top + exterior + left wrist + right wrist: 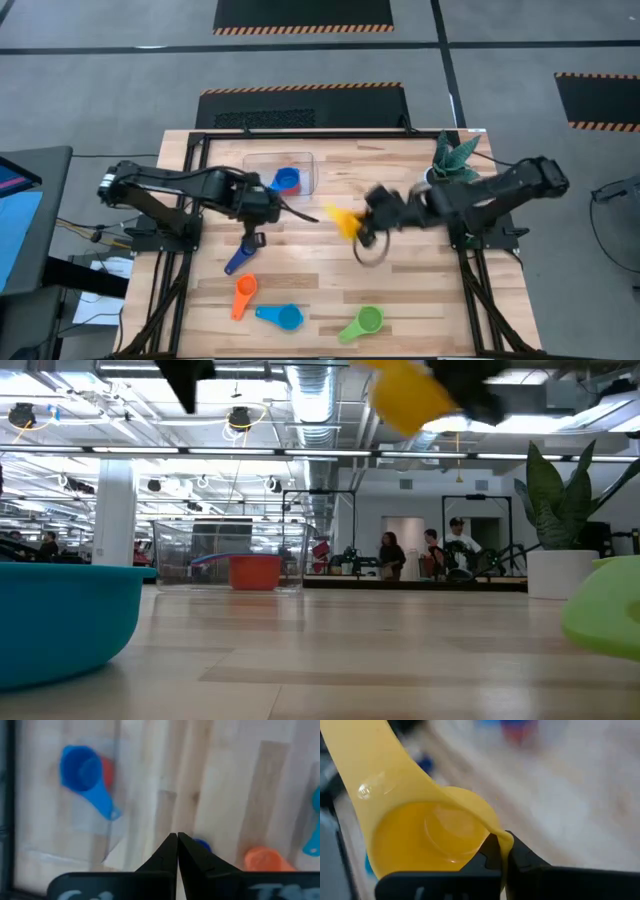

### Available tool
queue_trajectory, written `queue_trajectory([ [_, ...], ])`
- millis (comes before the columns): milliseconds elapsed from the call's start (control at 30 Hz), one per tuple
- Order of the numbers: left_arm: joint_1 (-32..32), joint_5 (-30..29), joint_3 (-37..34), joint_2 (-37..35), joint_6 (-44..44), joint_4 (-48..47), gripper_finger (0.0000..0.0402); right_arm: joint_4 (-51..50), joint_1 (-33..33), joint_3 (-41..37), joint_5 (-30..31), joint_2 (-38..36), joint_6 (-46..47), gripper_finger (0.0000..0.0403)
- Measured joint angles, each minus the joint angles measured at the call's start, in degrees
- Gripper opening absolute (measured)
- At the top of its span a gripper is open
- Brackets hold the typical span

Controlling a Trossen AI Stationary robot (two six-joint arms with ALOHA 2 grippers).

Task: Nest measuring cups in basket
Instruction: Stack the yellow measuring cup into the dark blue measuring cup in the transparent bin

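The clear basket stands at the table's far middle; in it a blue cup sits on a red cup. My right gripper is shut on a yellow cup, held in the air right of the basket. My left gripper hangs shut, holding nothing, over the table just on the near side of the basket. On the table lie a dark blue cup, an orange cup, a light blue cup and a green cup. My right gripper pinches the yellow cup's bowl wall at the rim, on the side away from the handle. One finger stands inside the bowl and the other outside. The cup is lifted clear of the table.
A white pot with a green plant stands at the far right corner, beside my right arm. Bare wood lies between the basket and the loose cups at the near edge. People stand in the room far behind the table.
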Motion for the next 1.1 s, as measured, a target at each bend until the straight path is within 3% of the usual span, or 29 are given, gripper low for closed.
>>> queue_trajectory([
  [167,-3.74,-5.93,-0.02,-4.57,-5.22,-1.04,0.0,9.17,-9.82,9.69,-0.19,6.06,-17.05,0.0007],
  [300,-7.06,-9.29,-0.03,-7.05,-10.1,-1.14,0.0,9.79,-16.52,20.33,-1.03,13.37,-28.56,0.0007],
  [500,-11.95,-12.69,-1.3,-7.58,-16.94,-0.46,0.0,4.72,-24.57,37.3,-9.59,27.15,-40.52,0.0007],
  [633,-14.79,-13.61,-6.17,-7.91,-23.55,0.53,0.0,-2.83,-27.39,48.36,-16.26,36.86,-46.12,0.0006],
  [933,-18.39,-16.02,-14.22,-8.69,-36.17,10.67,0.0,-16.17,-29.28,69.43,-21.59,54.68,-56.39,0.0006],
  [1100,-18.37,-19.39,-16.2,-8.58,-38.86,17.3,0.0,-15.97,-29.33,68.62,-21.8,56.64,-58.15,0.0006],
])
